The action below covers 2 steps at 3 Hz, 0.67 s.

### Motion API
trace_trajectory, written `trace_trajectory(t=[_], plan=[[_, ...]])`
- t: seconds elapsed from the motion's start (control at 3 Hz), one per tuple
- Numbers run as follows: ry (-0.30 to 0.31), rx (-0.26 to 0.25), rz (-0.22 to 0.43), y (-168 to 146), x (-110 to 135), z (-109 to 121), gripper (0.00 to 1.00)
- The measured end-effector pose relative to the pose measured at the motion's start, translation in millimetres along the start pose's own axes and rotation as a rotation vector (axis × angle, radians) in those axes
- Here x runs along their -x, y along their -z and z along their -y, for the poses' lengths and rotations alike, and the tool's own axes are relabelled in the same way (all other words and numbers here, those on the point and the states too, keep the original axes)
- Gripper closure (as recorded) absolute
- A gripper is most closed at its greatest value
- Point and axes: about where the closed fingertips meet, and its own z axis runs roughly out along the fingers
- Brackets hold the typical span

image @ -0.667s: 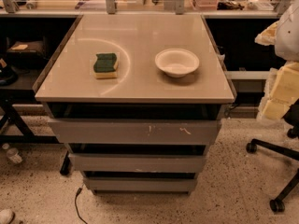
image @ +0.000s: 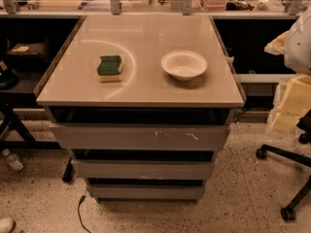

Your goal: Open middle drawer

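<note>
Lab or workshop, not a home. Speckled hard floor (image: 39, 203) with a loose cable (image: 80, 212); the wheeled base of an office chair (image: 286, 178); a long workbench (image: 97, 12) behind, strewn with gear (items too small to name). A grey drawer cabinet (image: 141, 137) stands free. The robot's gripper (image: 290, 103) hangs at the right edge.

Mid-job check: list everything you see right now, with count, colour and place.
cabinet top: 1, beige, centre
sponge: 1, green over yellow, left on cabinet top
bowl: 1, white, right on cabinet top
top drawer: 1, grey, white scratches, under cabinet top
middle drawer: 1, grey, below top drawer
bottom drawer: 1, grey, lowest
chair base: 1, black, floor at right
cable: 1, black, floor lower left
gripper: 1, pale cream, right edge, apart from the drawers
</note>
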Motion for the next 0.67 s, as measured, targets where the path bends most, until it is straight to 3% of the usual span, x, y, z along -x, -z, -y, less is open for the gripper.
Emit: trace_trajectory(t=[0.33, 0.67], plan=[[-0.011, 0.006, 0.009, -26, 3, -26, 0.0], [-0.023, 0.067, 0.009, -84, 1, -61, 0.0]])
